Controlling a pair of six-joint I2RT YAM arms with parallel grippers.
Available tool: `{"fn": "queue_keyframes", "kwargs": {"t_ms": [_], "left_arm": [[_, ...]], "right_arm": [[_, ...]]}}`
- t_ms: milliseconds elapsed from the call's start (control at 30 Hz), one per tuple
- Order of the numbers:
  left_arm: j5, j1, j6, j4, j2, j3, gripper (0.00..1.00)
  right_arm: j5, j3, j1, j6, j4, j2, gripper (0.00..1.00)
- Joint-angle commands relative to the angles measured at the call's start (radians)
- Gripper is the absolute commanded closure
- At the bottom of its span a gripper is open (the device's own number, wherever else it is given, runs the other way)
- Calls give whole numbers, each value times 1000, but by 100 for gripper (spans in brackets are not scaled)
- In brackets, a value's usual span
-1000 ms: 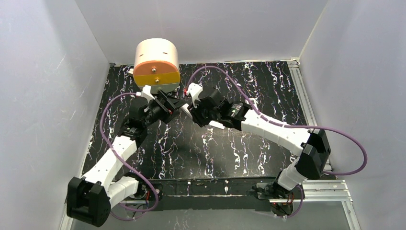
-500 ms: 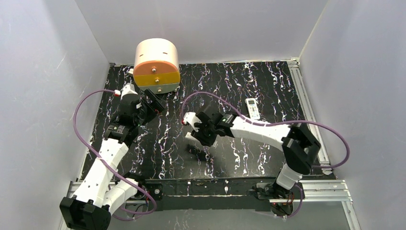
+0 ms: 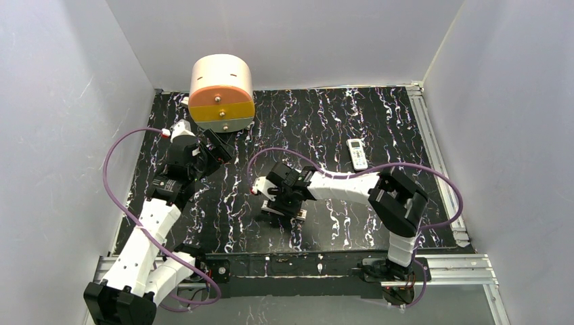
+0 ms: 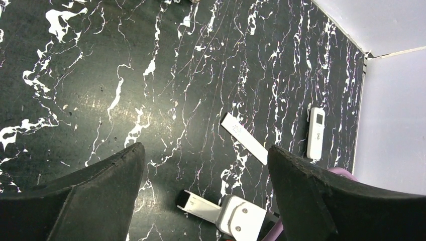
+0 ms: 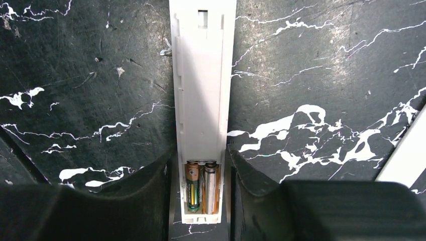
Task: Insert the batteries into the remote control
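Note:
The remote control (image 5: 203, 90) is a long white body lying back up just over the black marbled table, its battery bay uncovered. Two batteries (image 5: 201, 186) sit side by side in that bay, at the end nearest the wrist. My right gripper (image 5: 200, 153) is opening at the remote's sides at the bay; in the top view it (image 3: 284, 206) is at the near centre. In the left wrist view the remote's far end (image 4: 197, 207) pokes out below. My left gripper (image 4: 205, 150) hovers open and empty at the back left (image 3: 215, 150).
A smaller white remote with a display window (image 3: 357, 154) (image 4: 315, 131) lies at the right. A plain white bar (image 4: 243, 138) lies flat between it and my right gripper. A cream and orange drum (image 3: 220, 91) stands at the back left. Grey walls enclose the table.
The two grippers were together near the drum. The left arm has drawn back to the left with wider jaws, and the right arm has carried the remote toward the near centre.

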State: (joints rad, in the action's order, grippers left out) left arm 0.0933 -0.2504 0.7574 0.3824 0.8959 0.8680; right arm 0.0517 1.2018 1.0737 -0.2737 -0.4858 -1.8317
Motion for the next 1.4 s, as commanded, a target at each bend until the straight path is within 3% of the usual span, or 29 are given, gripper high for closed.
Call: {"fn": "queue_keyframes", "kwargs": {"t_ms": [0, 100, 267, 467, 533, 633, 833, 1000, 1367], "left_arm": [[6, 5, -20, 10, 3, -3, 12], [-3, 5, -19, 6, 17, 2, 12], [-4, 5, -37, 13, 23, 12, 12], [-23, 10, -43, 23, 23, 1, 13], [-75, 15, -43, 23, 42, 1, 18], [-148, 17, -43, 51, 84, 12, 19], [-212, 20, -34, 57, 109, -15, 20], [-247, 23, -39, 54, 121, -24, 20], [-315, 26, -50, 36, 151, -34, 20]], "right_arm": [[12, 32, 12, -22, -65, -7, 51], [20, 59, 12, -7, -71, -4, 33], [38, 86, 7, 18, -31, 72, 24], [-18, 41, -93, 125, 137, 162, 22], [33, 99, -189, 162, 77, 92, 22], [-19, 242, -250, 133, -46, -33, 24], [-125, 418, -252, 18, -138, -206, 24], [-110, 578, -252, -40, -263, -343, 24], [-59, 676, -278, -129, -340, -464, 25]]}}
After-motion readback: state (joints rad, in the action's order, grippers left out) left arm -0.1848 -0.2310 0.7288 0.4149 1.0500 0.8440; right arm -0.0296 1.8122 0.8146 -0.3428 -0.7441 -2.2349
